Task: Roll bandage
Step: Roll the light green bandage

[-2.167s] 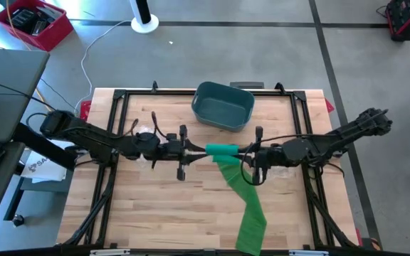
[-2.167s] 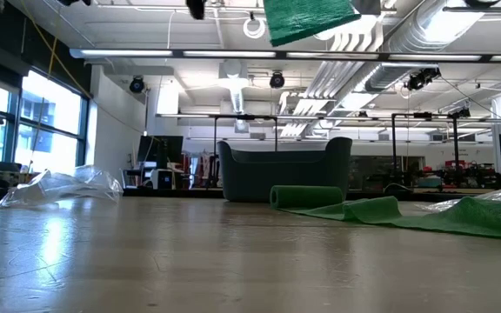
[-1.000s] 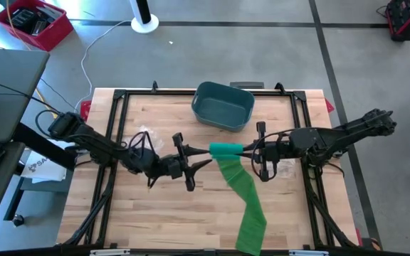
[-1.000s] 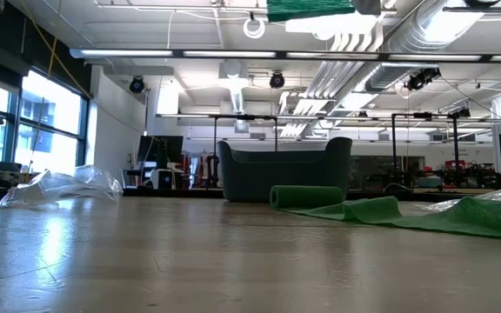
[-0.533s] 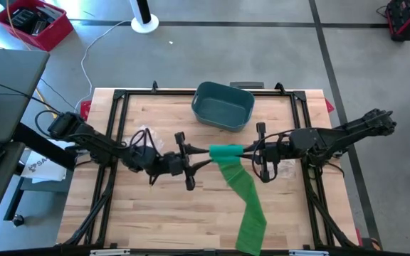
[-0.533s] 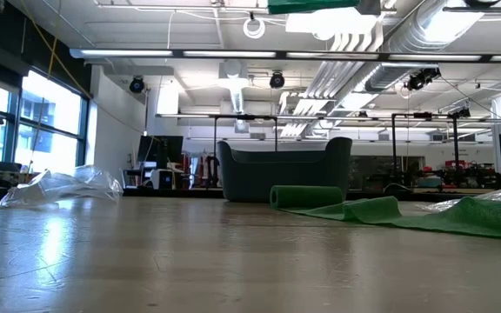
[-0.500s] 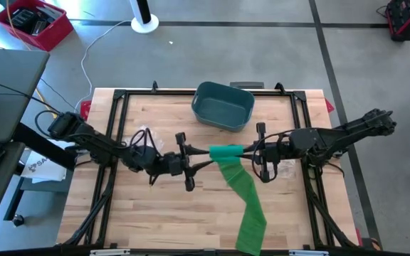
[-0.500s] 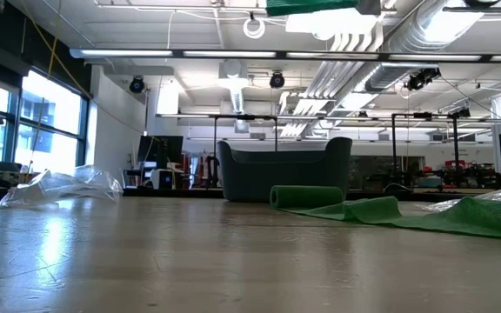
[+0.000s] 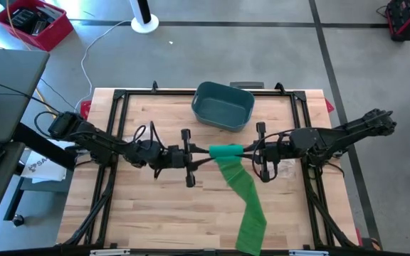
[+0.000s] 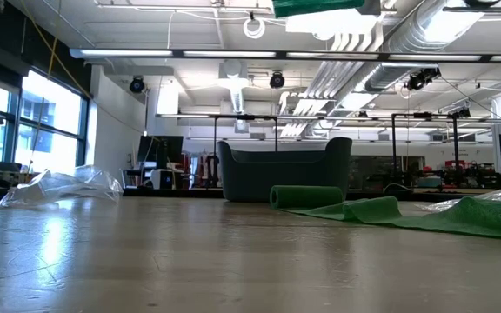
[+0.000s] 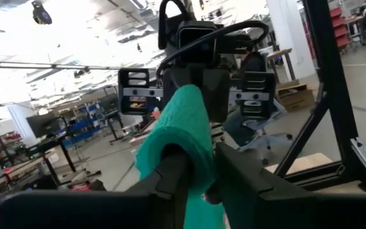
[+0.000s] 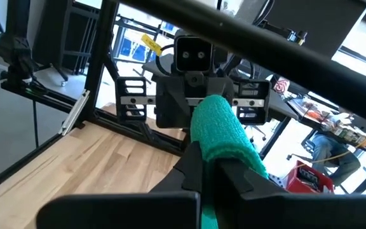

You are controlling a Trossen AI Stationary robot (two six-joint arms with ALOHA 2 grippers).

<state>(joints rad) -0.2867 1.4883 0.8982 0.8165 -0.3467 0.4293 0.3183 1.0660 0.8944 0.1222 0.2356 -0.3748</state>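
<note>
- Bandage roll [image 9: 224,150] held in the air just in front of the teal bin [image 9: 223,105], tail [image 9: 246,206] hanging down to the table [image 9: 148,213].
- Right gripper [image 9: 246,151]: jaws clenched on the roll's end.
- Left gripper [image 9: 205,152]: jaws closing around the opposite end, not yet gripped in left wrist view.
- Advice: firm both grips before twisting, keep the tail taut and square to the roll, avoid telescoping.
</note>
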